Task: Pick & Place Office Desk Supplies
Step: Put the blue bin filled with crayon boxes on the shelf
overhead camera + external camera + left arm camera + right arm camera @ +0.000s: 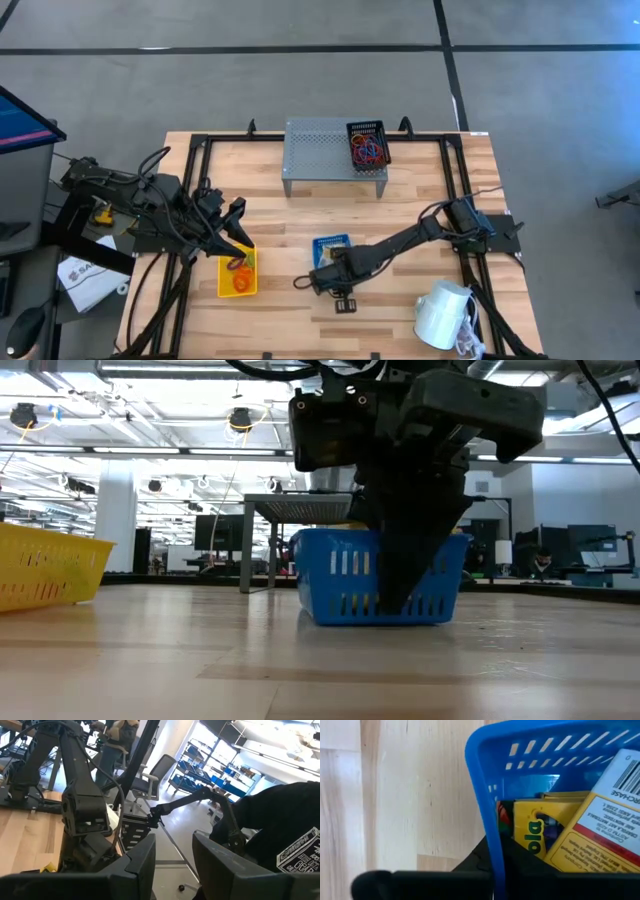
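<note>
**Right gripper pinches the blue bin's wall**

On the left, the left gripper [238, 225] hangs over the yellow bin [237, 272], which sits on the wooden table [400, 190]. Its fingers [142, 857] are a little apart and hold nothing. Orange loops [240, 280] lie in the yellow bin.

In the middle, a grey riser [335, 152] stands at the back. A black mesh bin [367, 144] full of red and blue loops sits on its right end.

In front, the right gripper [322, 280] is clenched on the wall of the blue bin [492, 810]. Yellow packets [570, 835] stand inside it.

On the right, a white mug [443, 315] lies near the front corner.
</note>
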